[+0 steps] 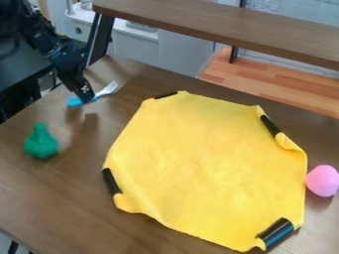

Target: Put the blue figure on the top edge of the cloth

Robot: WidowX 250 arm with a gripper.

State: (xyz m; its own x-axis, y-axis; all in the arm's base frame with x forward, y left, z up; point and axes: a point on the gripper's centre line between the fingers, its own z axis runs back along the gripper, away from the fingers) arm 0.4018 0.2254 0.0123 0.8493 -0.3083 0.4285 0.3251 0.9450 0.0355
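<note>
The black gripper [84, 97] hangs at the upper left of the table, over the middle of a small fork with a blue handle [73, 102] and pale tines pointing up and right. Part of the fork is hidden behind the gripper, and whether it is held cannot be made out. I see no other blue figure. To the right lies the yellow cloth [208, 163], spread out with a dark strip at several of its corners. Its top edge runs from the upper left corner to the upper right one, right of the gripper and apart from it.
A green lumpy object [41, 142] stands on the table [59, 198] left of the cloth. A pink egg-shaped object [322, 180] sits beside the cloth's right edge. Behind the table's far edge runs a raised brown shelf [225, 25] with a black leg at its left.
</note>
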